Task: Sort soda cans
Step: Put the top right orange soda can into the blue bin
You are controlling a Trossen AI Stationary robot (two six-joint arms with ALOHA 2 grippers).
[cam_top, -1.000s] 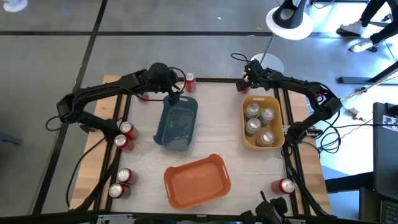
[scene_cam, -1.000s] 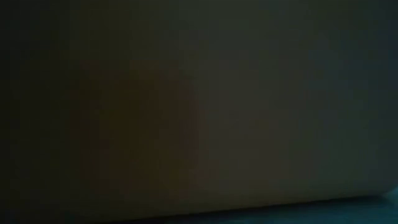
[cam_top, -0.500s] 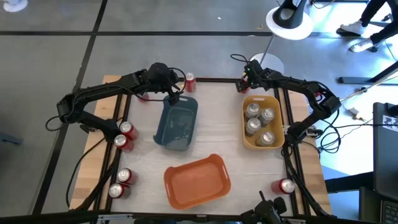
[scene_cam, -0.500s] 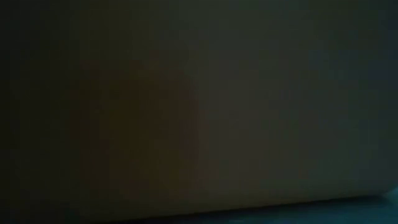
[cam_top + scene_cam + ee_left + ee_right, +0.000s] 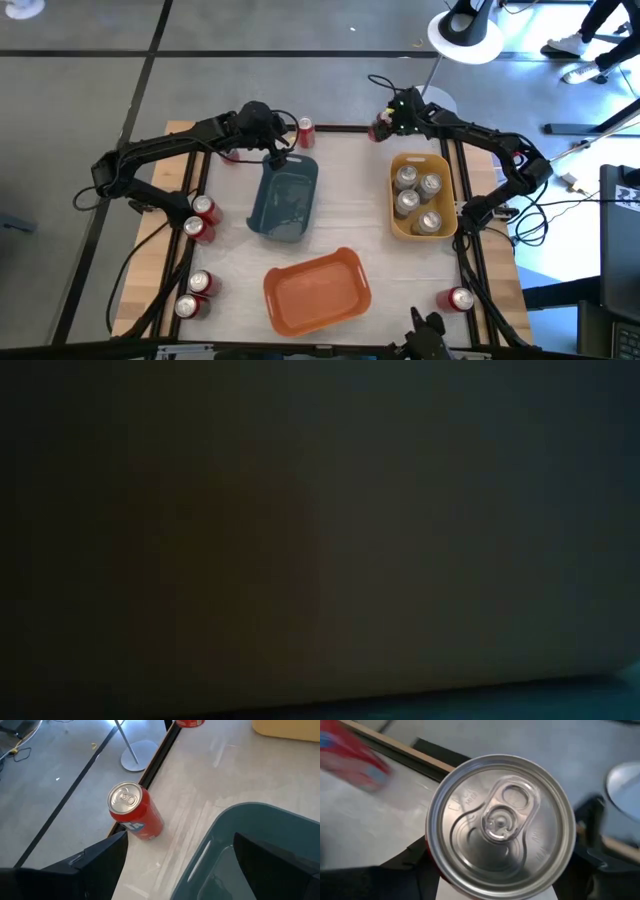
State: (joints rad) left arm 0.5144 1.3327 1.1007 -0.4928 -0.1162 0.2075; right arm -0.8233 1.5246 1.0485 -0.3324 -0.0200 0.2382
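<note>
My right gripper (image 5: pixel 386 126) is at the table's far edge, just left of the yellow bin (image 5: pixel 446 225), shut on a red can (image 5: pixel 377 131); its silver top (image 5: pixel 502 822) fills the right wrist view. My left gripper (image 5: pixel 277 155) hangs open over the far end of the blue bin (image 5: pixel 288 200), touching nothing. A second red can (image 5: pixel 135 811) stands upright on its base at the far edge, beside that gripper. Several silver cans (image 5: pixel 417 200) lie in the yellow bin. Several red cans (image 5: pixel 200 218) sit by the left edge, and one (image 5: pixel 459 299) is at the near right. My right gripper pinches the red can between its two fingers (image 5: pixel 412 857), which sit on opposite sides of the can's wall (image 5: pixel 437 870) just under the top rim. They come from above, pointing down at a slant along the tilted can. Whether its base is on the table is hidden.
An empty orange bin (image 5: pixel 352 305) lies near the middle of the near edge. The table's black frame (image 5: pixel 340 128) runs along the far edge beside both grippers. The low view is dark and shows nothing. A lamp base (image 5: pixel 465 35) stands on the floor beyond the table.
My right gripper has carried the red can a short way toward the table's left along the far edge, away from the yellow bin's far corner. The can has tilted with the gripper. My left arm and the other cans have kept still.
</note>
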